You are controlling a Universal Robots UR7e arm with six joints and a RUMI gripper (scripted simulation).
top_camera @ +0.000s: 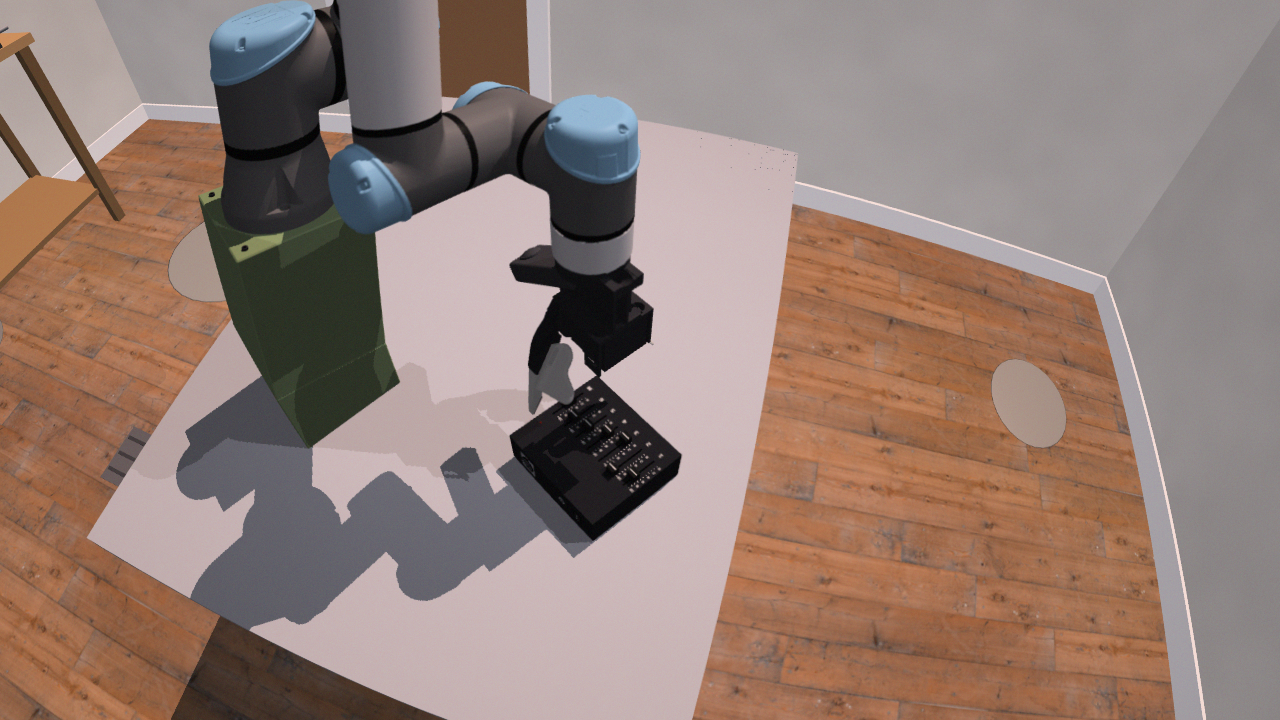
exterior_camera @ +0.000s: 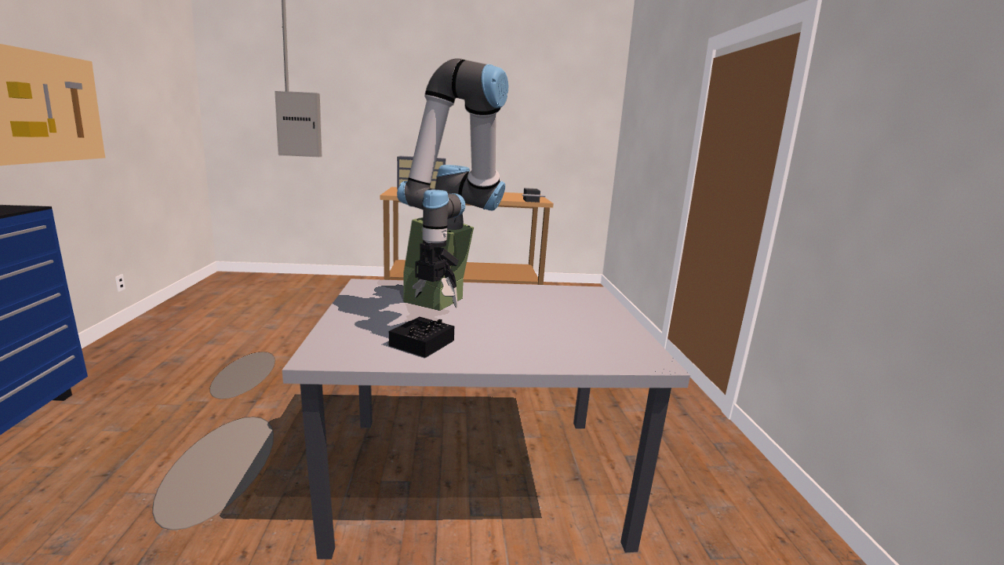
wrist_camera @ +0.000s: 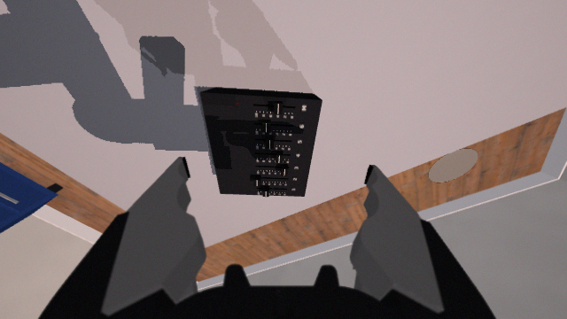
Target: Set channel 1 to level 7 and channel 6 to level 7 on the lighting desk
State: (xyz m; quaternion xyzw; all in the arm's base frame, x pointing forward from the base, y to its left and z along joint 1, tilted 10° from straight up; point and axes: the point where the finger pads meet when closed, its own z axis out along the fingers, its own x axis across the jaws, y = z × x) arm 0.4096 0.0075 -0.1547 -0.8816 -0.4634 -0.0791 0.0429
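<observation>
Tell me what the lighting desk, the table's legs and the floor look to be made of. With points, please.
Lighting desk [top_camera: 572, 488] [exterior_camera: 422, 344] [wrist_camera: 230, 177]: probably plastic or painted metal; plain black faces and crisp edges leave either open.
Table's legs [exterior_camera: 319, 471] [exterior_camera: 642, 471]: likely painted metal, dark grey, straight and square-edged, with no grain.
Floor [top_camera: 895, 573] [exterior_camera: 582, 450] [wrist_camera: 283, 230]: wood or wood-look planks; brown grain, knots and board seams show.
</observation>
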